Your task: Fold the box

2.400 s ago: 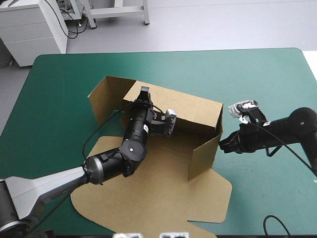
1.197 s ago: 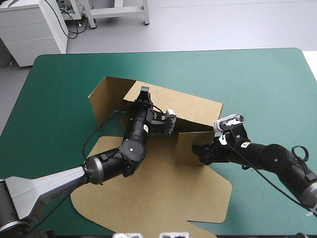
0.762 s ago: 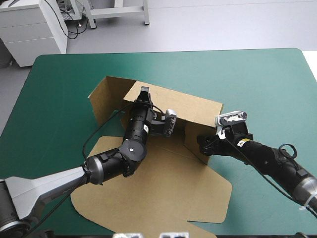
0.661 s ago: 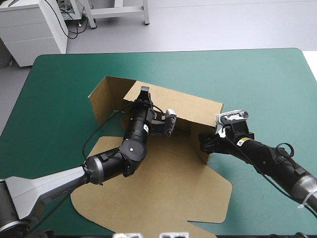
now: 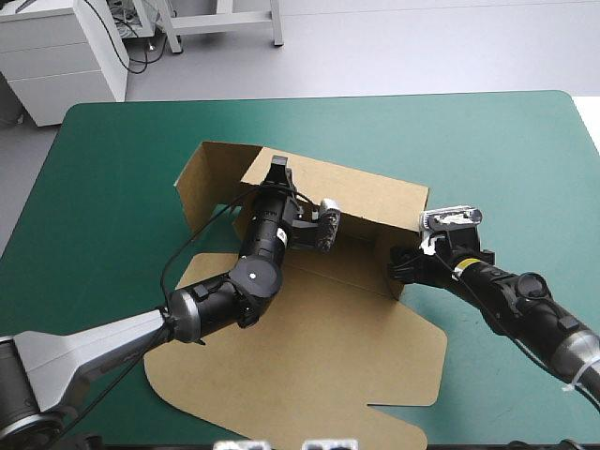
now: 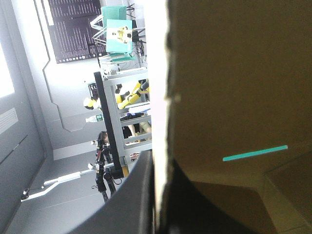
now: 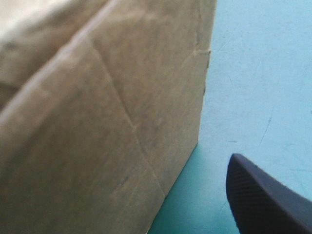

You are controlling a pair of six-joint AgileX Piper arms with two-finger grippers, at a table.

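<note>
Brown box (image 5: 328,319) about the middle of the teal-green cover (image 5: 506,150), half built. Lid (image 5: 309,384) spread flat toward 6 o'clock, reaching almost to the 6 o'clock edge of the cover. Long wall (image 5: 366,192) raised on the 12 o'clock side, running slightly slanted from about 11 o'clock to 2 o'clock. Loose flap (image 5: 211,183) standing at 10 o'clock, joined to the 11 o'clock end of the long wall and bent away from it. Short wall (image 5: 384,272) upright at 3 o'clock, meeting the long wall at the 2 o'clock corner.

Left gripper (image 5: 279,173) up on the top edge of the long wall, near its 11 o'clock end, with the arm coming over the lid from 7 o'clock. In the left wrist view, fingers (image 6: 195,209) all but closed, one on each face of the wall, with the pale cut edge of the board clamped between them. Thin teal-green line (image 6: 254,152) on the face of the board ahead of this gripper; slot or mark, cannot tell.

Right gripper (image 5: 405,265) at 3 o'clock of the box, astride the short wall and low over the cover. In the right wrist view only one black finger (image 7: 268,200) seen, far out to the side and not at the centre, so spread wide and holding nothing. Narrow band of bare cover between that finger and the wall: near, not touching. Second finger not visible, hidden on the inner side of the wall. Some creases across the outer face of the short wall.
</note>
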